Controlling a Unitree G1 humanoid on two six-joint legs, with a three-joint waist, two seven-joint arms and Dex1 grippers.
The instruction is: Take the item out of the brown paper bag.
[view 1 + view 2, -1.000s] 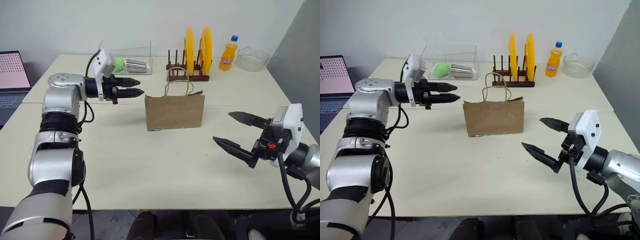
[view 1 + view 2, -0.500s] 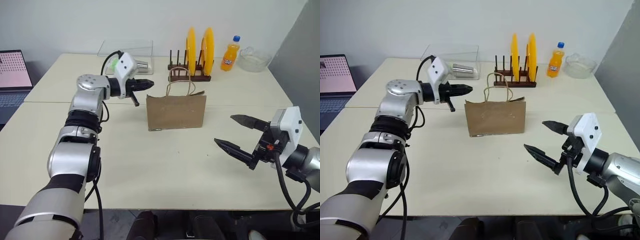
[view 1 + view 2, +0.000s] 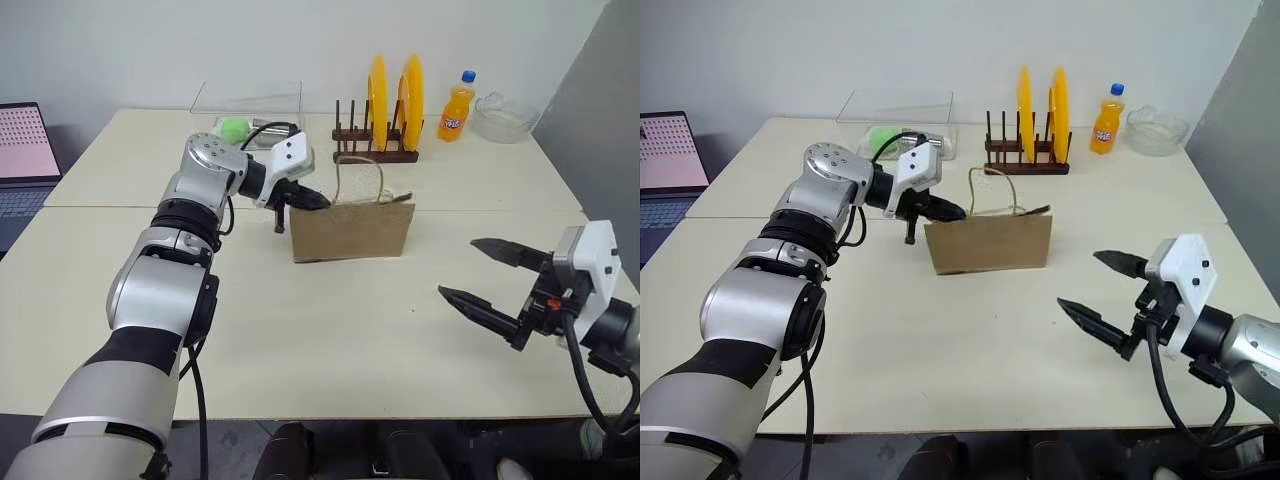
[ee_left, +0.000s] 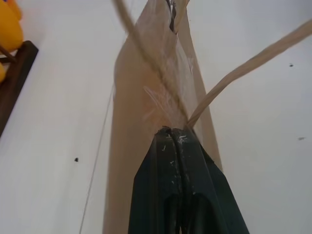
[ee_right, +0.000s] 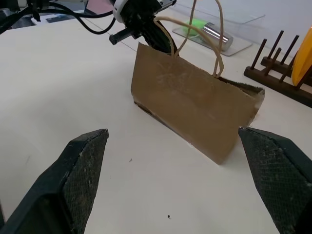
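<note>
With its elbow bent and wrist angled down toward the right, the left gripper (image 3: 308, 198) sits at the left top corner of the brown paper bag (image 3: 350, 232), fingers (image 4: 175, 161) pressed together at the rim where a loop handle (image 4: 243, 68) meets the paper; can't tell whether any paper is pinched between them. A second ago it was off to the left of the bag, level, fingers slightly apart; since then it swung in rightward, dipped, and shut. The right gripper (image 3: 1105, 293) hovers well above the surface (image 3: 330, 330), well apart from the bag on its right, pointing at it, fingers (image 5: 80, 165) spread wide, roughly the same pose as before. Bag stands upright mid-surface, its top tipped toward the front. No item is in sight; can't confirm one inside the bag. Orange soda bottle (image 3: 457, 105) stands at the far edge beside the plate rack (image 3: 380, 140).
</note>
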